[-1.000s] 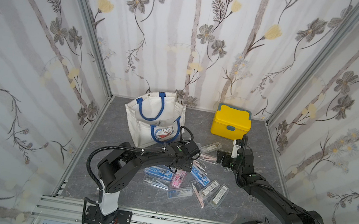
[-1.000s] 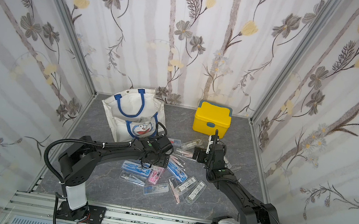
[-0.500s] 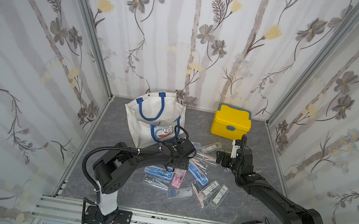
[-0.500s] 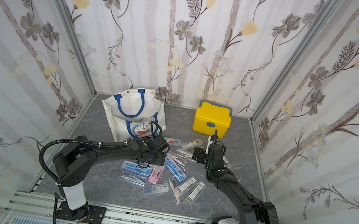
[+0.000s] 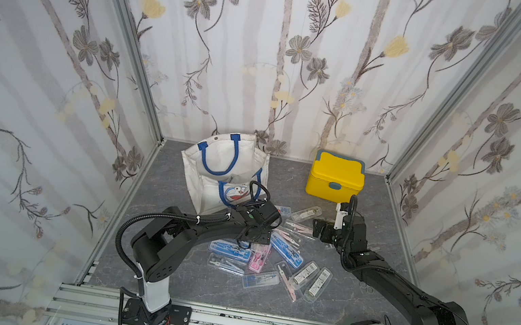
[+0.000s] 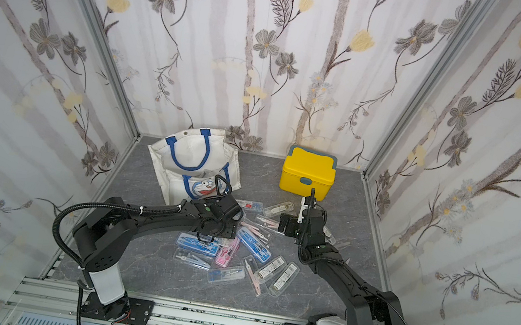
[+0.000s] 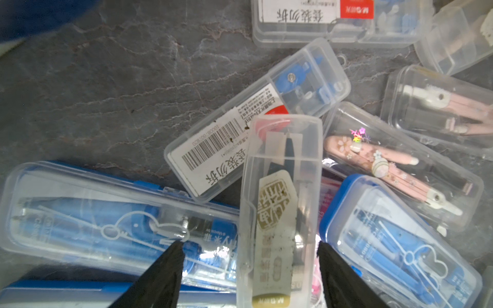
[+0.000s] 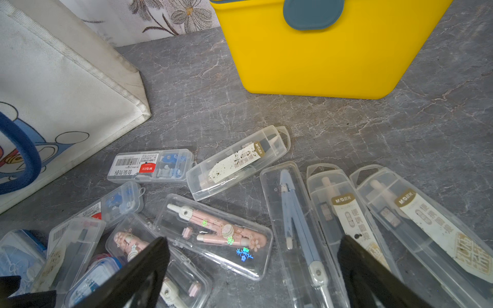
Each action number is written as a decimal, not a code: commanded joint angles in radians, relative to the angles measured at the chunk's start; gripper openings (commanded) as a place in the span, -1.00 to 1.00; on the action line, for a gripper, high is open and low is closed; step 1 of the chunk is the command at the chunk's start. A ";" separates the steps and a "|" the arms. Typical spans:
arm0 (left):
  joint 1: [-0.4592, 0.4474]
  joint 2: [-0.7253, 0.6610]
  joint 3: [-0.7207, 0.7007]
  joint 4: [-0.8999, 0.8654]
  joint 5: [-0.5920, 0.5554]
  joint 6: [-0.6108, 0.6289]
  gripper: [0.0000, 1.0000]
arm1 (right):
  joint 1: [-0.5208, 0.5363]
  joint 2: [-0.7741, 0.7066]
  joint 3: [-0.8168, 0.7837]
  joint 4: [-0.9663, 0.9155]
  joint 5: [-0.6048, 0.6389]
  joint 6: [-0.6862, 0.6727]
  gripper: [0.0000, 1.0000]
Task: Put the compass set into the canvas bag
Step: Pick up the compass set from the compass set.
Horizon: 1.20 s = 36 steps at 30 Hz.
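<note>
The compass set (image 7: 280, 208) between your fingers is a slim clear case with a white-and-gold label. It lies atop the pile on the grey tabletop (image 5: 163, 261) at centre frame in both top views, just below-right of the canvas bag (image 5: 200, 182), which is white with blue handles. Roughly a dozen such cases show, some hidden under the arms, plus one bag and one yellow box (image 5: 334, 183). Your left arm reaches low over the pile, its left end effector (image 7: 250, 244) apart astride that case with a gap at one side; the right end effector (image 8: 254, 240) hangs wide apart and empty over the pile's right edge.
</note>
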 commanded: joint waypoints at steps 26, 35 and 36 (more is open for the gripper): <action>-0.045 0.131 0.138 -0.110 -0.097 -0.001 -0.03 | 0.000 0.006 -0.004 0.030 -0.002 -0.003 0.98; -0.047 0.103 0.142 -0.108 -0.138 0.016 -0.15 | 0.000 0.008 -0.006 0.032 0.000 -0.003 0.98; -0.049 0.095 0.145 -0.105 -0.149 0.027 -0.15 | 0.001 0.008 -0.006 0.033 0.000 -0.003 0.98</action>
